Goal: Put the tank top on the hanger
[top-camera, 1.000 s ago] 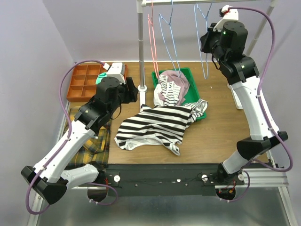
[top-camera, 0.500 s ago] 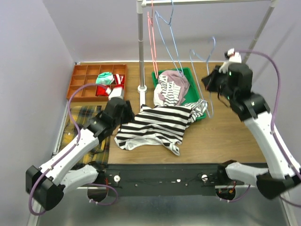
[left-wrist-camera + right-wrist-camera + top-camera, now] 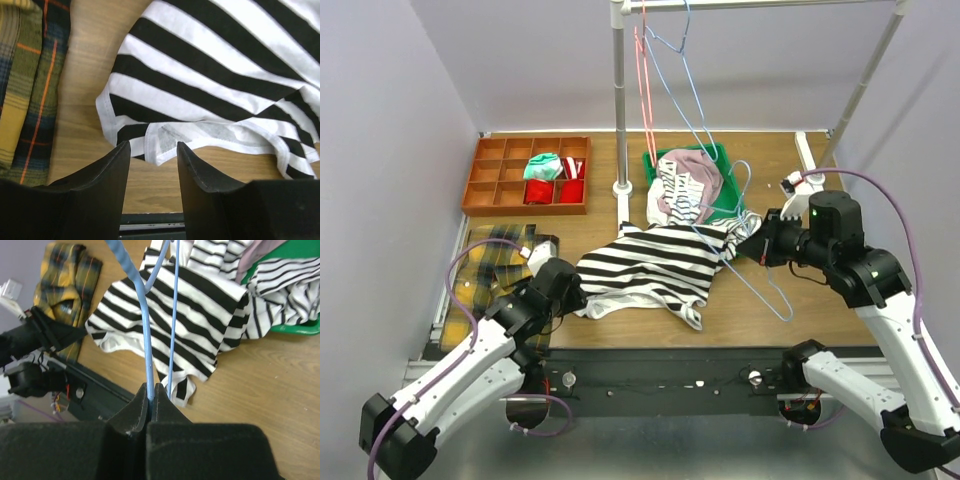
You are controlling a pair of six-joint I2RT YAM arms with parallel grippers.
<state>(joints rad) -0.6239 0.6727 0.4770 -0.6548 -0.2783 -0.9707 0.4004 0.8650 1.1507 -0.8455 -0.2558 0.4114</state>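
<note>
The tank top (image 3: 655, 268) lies spread flat on the wooden table, its wide black and white stripes running across. My left gripper (image 3: 570, 296) is low at its near-left hem. In the left wrist view that gripper (image 3: 152, 147) is open, and the white hem corner of the tank top (image 3: 165, 145) lies just past the fingertips, with nothing between them. My right gripper (image 3: 761, 248) hovers over the tank top's right edge. It (image 3: 151, 386) is shut on the hanger (image 3: 147, 355), a thin light-blue wire. The hanger (image 3: 760, 292) slants down over the table.
A green bin (image 3: 743, 228) behind the tank top holds a dusty-pink garment (image 3: 692, 165) and finer-striped cloth. An orange divided tray (image 3: 485, 185) is at the back left, and a plaid cloth (image 3: 485, 268) lies at the left edge. The rack pole (image 3: 618, 100) carries a red hanger (image 3: 642, 90) and a blue one.
My right arm has brought the hanger down from the rail to well above the table, over the tank top's right side. My left arm has pulled back toward the near edge, and its jaws have narrowed.
</note>
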